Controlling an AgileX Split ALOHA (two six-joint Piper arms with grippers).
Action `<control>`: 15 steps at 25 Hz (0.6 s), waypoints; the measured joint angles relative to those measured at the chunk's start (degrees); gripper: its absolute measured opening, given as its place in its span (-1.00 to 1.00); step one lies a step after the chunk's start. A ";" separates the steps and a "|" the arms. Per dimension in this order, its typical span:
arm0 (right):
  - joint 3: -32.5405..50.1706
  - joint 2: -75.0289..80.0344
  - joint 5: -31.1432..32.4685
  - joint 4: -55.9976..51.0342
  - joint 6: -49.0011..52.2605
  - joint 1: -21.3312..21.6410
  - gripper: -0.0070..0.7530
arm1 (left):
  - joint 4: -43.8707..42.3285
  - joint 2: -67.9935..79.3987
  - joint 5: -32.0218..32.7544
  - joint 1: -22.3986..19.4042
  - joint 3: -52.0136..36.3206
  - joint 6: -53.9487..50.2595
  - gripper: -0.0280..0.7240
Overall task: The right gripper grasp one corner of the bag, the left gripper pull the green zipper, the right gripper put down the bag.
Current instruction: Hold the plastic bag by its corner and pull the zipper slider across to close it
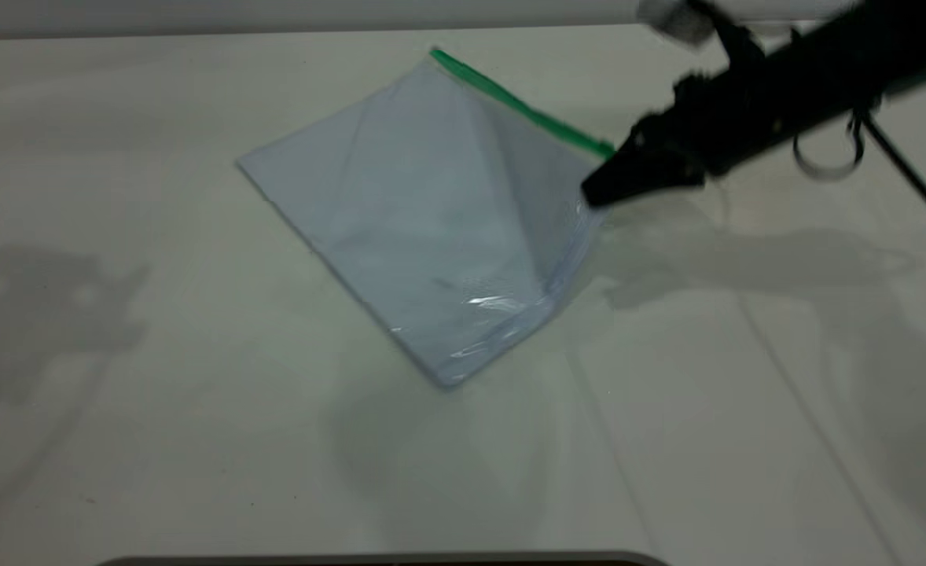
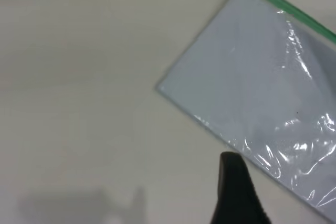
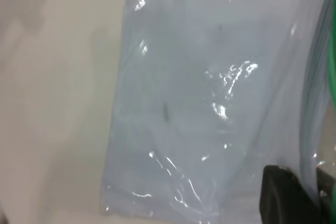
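The bag is a clear pale blue pouch on the white table, with the green zipper along its far edge. My right gripper comes in from the upper right and is shut on the corner of the bag at the zipper's near end. It holds that corner raised, so the bag tents up along a ridge. In the right wrist view the film passes between the fingers of the right gripper. My left gripper is out of the exterior view; its wrist view shows it above the table beside the bag's long plain edge.
The white table carries arm shadows at left and right. A black cable trails behind the right arm. A dark rim runs along the near table edge.
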State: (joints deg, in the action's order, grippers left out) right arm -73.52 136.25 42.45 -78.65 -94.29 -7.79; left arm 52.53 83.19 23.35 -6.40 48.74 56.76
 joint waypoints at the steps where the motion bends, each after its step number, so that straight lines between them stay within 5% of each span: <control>1: -1.56 -0.53 0.05 3.07 1.16 -0.11 -0.89 | 1.40 0.66 0.00 0.44 0.00 1.67 0.46; 8: -13.41 -0.60 5.74 23.39 9.00 -2.12 -0.89 | 7.53 8.66 -1.58 7.73 2.64 9.13 0.46; 15: -17.67 -0.60 14.98 27.44 9.95 -3.06 -0.89 | 7.89 20.89 -3.16 15.11 13.70 11.97 0.46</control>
State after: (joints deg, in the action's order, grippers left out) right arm -91.20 135.65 57.43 -51.21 -84.34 -10.85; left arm 60.42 104.08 20.19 8.71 62.44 68.73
